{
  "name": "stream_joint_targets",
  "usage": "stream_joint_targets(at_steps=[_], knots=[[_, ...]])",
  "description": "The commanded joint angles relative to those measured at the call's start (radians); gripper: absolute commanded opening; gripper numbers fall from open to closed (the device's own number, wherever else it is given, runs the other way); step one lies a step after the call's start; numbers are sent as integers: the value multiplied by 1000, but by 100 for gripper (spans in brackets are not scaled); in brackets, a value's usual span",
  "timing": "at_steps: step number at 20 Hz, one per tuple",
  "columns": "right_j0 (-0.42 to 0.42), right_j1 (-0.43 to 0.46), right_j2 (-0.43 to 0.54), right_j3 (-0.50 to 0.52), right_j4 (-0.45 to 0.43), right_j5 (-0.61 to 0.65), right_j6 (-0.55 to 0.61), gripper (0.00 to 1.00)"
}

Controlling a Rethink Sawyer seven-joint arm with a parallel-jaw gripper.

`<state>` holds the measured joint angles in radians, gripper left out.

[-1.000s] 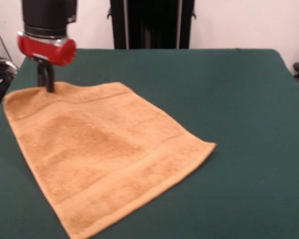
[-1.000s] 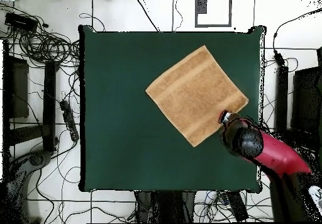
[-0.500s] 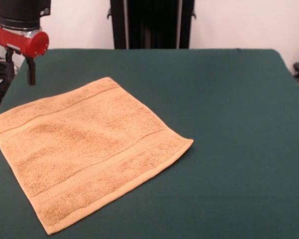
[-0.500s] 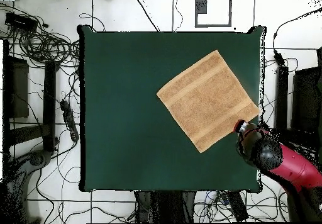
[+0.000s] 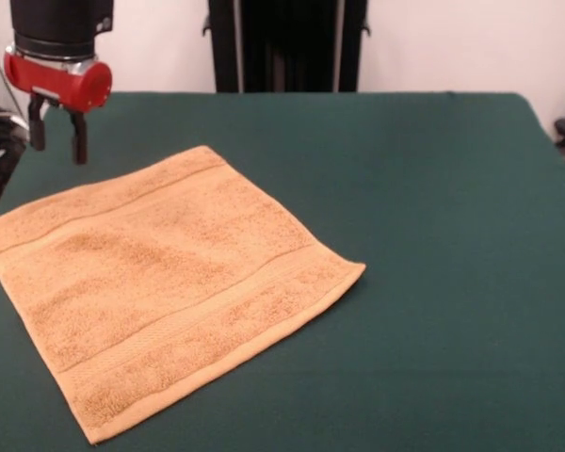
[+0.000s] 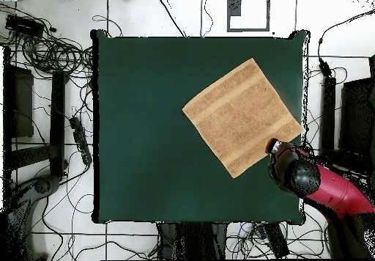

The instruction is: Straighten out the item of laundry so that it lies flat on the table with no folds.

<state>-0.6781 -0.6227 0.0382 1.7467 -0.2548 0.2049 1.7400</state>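
one towel [image 5: 165, 282] lies below and beside the jaws, on one green table [image 5: 433, 207]. one red and black arm [image 6: 322, 185] carries one gripper [image 5: 56, 139] with two fingers [image 5: 78, 141].

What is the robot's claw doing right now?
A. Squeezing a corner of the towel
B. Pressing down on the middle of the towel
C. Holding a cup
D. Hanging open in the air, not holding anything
D: the gripper hangs above the table with its two fingers apart and nothing between them, while the orange towel lies spread out flat, untouched.
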Motion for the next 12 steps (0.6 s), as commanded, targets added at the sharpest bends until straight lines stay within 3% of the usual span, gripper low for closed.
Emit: stream_joint_targets(at_steps=[1, 12], knots=[[61, -11, 78, 95, 1, 53, 98, 100], [64, -73, 141, 112, 24, 77, 83, 100]])
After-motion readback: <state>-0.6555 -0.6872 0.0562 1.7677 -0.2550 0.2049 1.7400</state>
